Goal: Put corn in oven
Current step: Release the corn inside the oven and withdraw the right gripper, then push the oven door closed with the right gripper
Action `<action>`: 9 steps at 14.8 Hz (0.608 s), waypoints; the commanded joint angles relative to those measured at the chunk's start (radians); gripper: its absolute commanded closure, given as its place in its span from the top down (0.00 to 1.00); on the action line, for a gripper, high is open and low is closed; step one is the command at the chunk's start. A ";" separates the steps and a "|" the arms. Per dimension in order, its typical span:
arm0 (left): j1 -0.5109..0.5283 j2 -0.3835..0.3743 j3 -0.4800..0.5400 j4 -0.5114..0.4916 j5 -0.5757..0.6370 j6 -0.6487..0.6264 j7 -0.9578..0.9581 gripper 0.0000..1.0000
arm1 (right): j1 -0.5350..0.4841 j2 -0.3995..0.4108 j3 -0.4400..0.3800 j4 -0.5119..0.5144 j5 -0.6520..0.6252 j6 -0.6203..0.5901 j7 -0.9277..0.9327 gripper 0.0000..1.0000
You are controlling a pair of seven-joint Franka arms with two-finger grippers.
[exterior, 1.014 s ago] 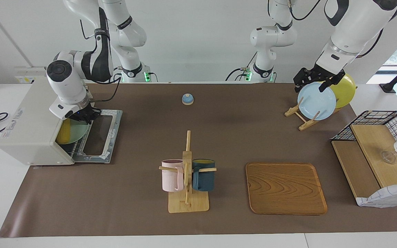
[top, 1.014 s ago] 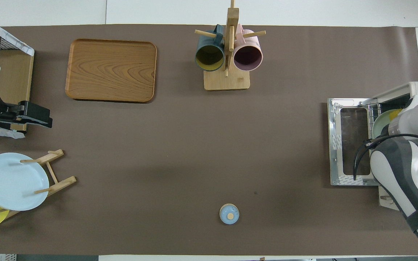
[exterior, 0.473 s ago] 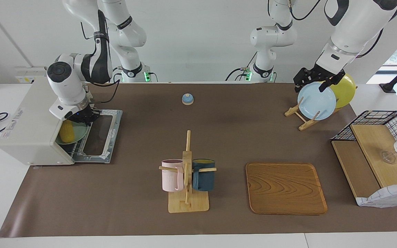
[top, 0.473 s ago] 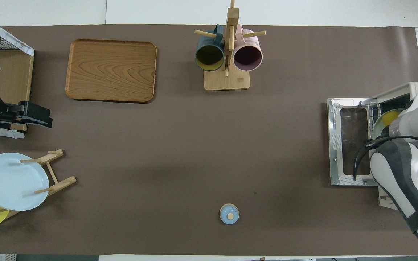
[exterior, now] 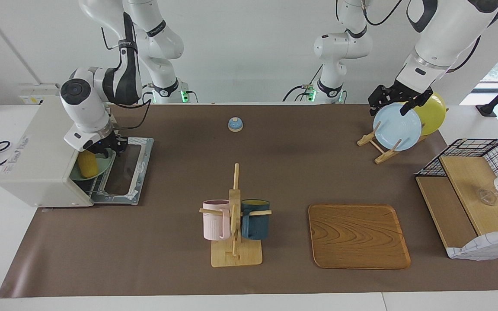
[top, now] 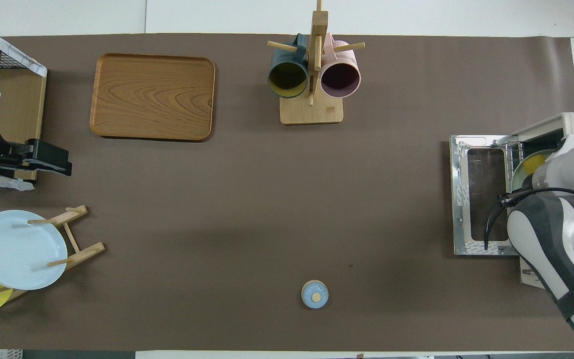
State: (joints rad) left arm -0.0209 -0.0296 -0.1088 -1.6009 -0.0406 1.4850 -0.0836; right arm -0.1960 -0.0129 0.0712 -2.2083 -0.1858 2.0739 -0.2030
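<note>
The yellow corn [exterior: 87,163] lies on a pale green plate [exterior: 103,164] in the mouth of the off-white oven [exterior: 37,155], over its wire rack. The oven's glass door [exterior: 126,170] lies folded down on the table. My right gripper [exterior: 107,150] is at the oven's mouth, part open at the plate's rim nearer to the robots. In the overhead view the corn [top: 536,161] and the plate [top: 517,175] show beside the right arm's wrist, which hides the gripper. My left gripper [exterior: 392,105] waits open over the plate rack [exterior: 381,147].
The rack holds a light blue plate [exterior: 397,126] and a yellow plate [exterior: 431,113]. A mug tree [exterior: 235,216] with a pink and a dark blue mug, a wooden tray [exterior: 358,235], a small blue bell [exterior: 235,124] and a wire basket [exterior: 476,190] stand on the brown mat.
My right gripper has opened partway by the green plate at the oven's mouth. More of the corn shows now. The left arm has not moved.
</note>
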 commanded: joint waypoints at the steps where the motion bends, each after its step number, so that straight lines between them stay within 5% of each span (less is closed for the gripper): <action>1: 0.015 -0.013 -0.009 -0.004 -0.007 -0.011 -0.005 1.00 | 0.038 0.033 0.013 0.090 0.032 -0.075 -0.004 0.36; 2: 0.015 -0.013 -0.011 -0.004 -0.007 -0.011 -0.005 1.00 | 0.068 0.045 0.015 0.122 0.032 -0.102 0.038 0.30; 4: 0.015 -0.013 -0.009 -0.004 -0.007 -0.011 -0.005 1.00 | 0.166 0.051 0.013 0.150 0.031 -0.121 0.178 0.00; 9: 0.015 -0.013 -0.009 -0.004 -0.007 -0.011 -0.005 1.00 | 0.194 0.099 0.015 0.049 0.034 0.111 0.381 0.00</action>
State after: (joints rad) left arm -0.0208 -0.0296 -0.1089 -1.6009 -0.0406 1.4850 -0.0836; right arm 0.0177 0.0469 0.0868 -2.1107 -0.1643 2.0731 0.1304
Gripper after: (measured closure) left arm 0.000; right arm 0.991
